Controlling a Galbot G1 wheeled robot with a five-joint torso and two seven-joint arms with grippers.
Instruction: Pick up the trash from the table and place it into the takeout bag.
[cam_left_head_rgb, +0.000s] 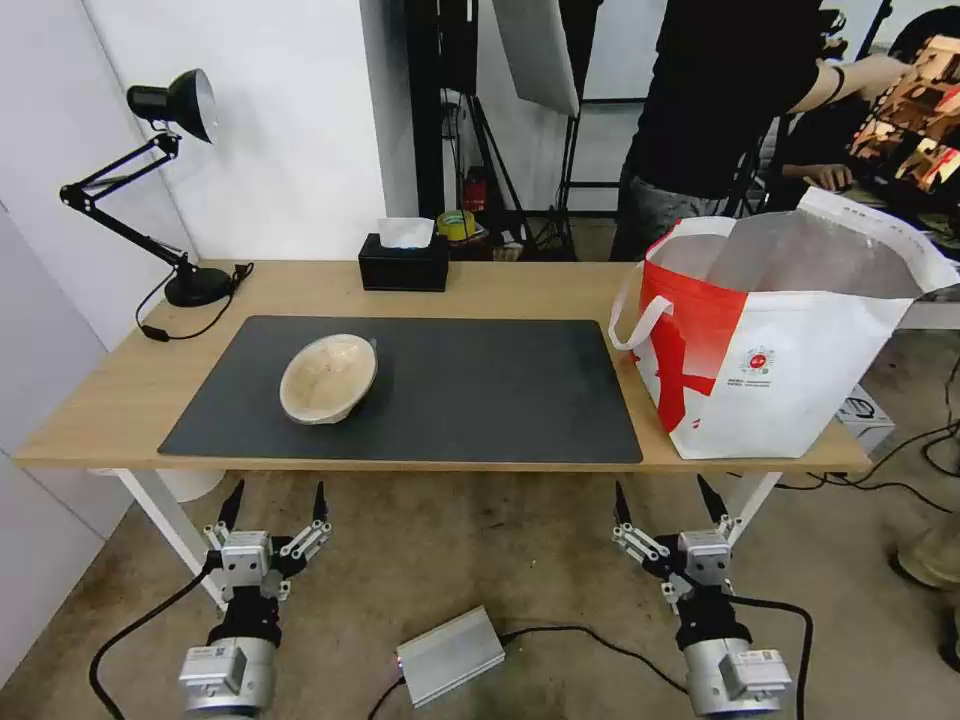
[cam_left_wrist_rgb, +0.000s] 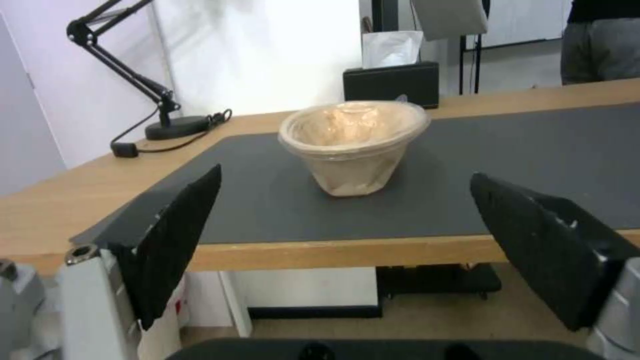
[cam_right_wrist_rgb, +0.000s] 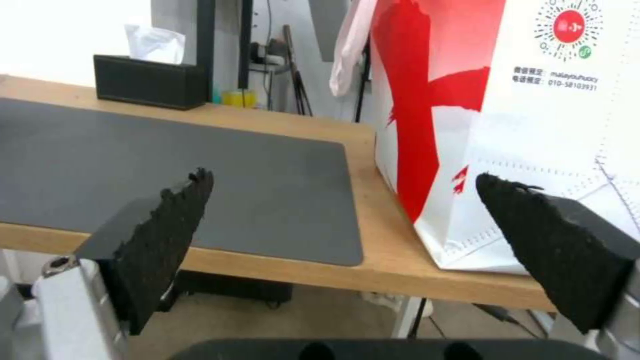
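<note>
Bowl (cam_left_head_rgb: 328, 378) on mat, ahead of left end effector (cam_left_head_rgb: 274, 497), the nearer one; both wide open, empty. Bag (cam_left_head_rgb: 775, 345) faces right end effector (cam_left_head_rgb: 668, 497).

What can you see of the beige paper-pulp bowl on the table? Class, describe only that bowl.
The beige paper-pulp bowl is round with a wide rim that tapers to a narrow flat base. It looks like matte moulded pulp, and a thin clear film or liner seems to cover its inside and rim. It stands upright, mouth up, on the left part of the dark grey mat, near the front of the table. Only the mat touches it. No contents can be made out inside.
</note>
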